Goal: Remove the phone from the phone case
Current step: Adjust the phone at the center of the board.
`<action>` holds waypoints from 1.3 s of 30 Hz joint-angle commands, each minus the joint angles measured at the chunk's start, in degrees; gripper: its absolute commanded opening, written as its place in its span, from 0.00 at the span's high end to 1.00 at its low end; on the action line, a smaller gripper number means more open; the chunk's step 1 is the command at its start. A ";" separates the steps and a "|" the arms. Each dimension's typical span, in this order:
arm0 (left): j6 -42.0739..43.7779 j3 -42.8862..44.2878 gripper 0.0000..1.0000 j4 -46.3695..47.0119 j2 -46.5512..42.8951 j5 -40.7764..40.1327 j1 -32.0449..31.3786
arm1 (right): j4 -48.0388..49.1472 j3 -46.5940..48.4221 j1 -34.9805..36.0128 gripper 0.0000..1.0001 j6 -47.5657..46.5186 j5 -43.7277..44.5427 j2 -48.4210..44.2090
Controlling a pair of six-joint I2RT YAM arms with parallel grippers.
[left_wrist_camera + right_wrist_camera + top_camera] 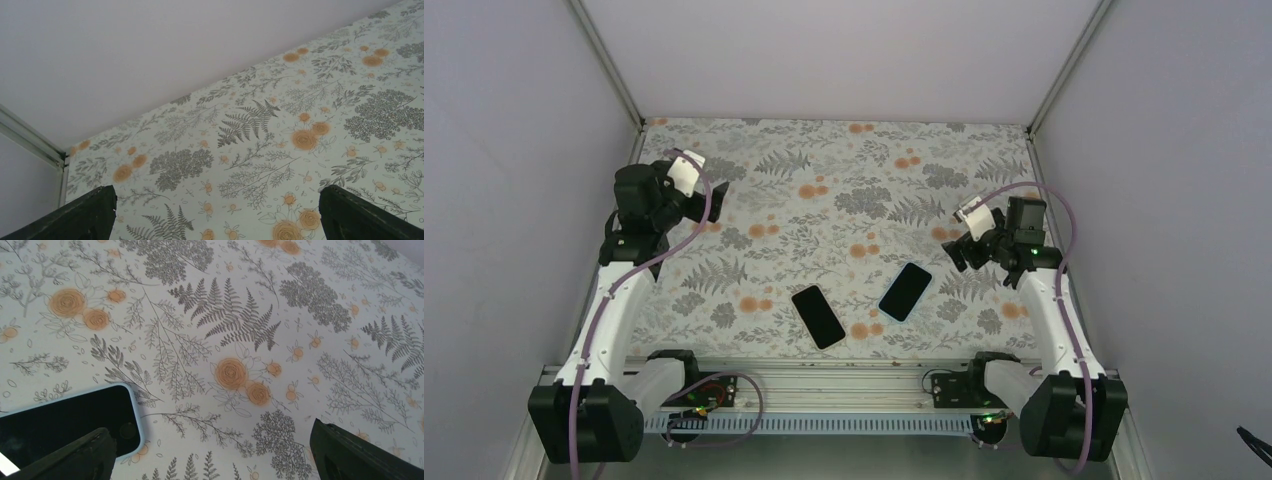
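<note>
The phone (905, 290) lies screen-up on the floral table, inside the light-blue phone case (892, 313), whose rim shows all round it. In the right wrist view the phone's black screen (60, 425) fills the lower left, with the case rim (136, 412) around its corner. My right gripper (959, 250) hangs open above the table, up and right of the phone; in its own view (210, 462) the fingers are wide apart and empty. My left gripper (692, 205) is open at the far left; its own view (215, 220) shows only bare table.
A plain all-black phone (817, 316) lies left of the cased phone, near the front edge. White walls enclose the table on three sides. A metal rail (824, 385) runs along the near edge between the arm bases.
</note>
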 commanded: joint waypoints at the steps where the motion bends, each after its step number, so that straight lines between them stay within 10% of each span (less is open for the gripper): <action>1: 0.19 0.12 0.00 0.08 0.12 -0.55 0.27 | -2.57 0.70 -0.58 0.00 -1.36 3.74 -0.30; 11: 4.51 -0.17 0.00 -0.05 2.39 -0.29 0.30 | -18.92 1.83 5.10 0.06 -7.30 7.24 1.61; 20: 5.91 0.86 0.00 -1.47 4.84 0.52 0.30 | -20.19 -0.91 9.20 0.95 -5.29 14.39 10.11; 39: 9.08 -0.13 0.00 -4.35 6.34 1.81 0.29 | -12.61 6.03 20.65 0.96 4.86 18.33 29.09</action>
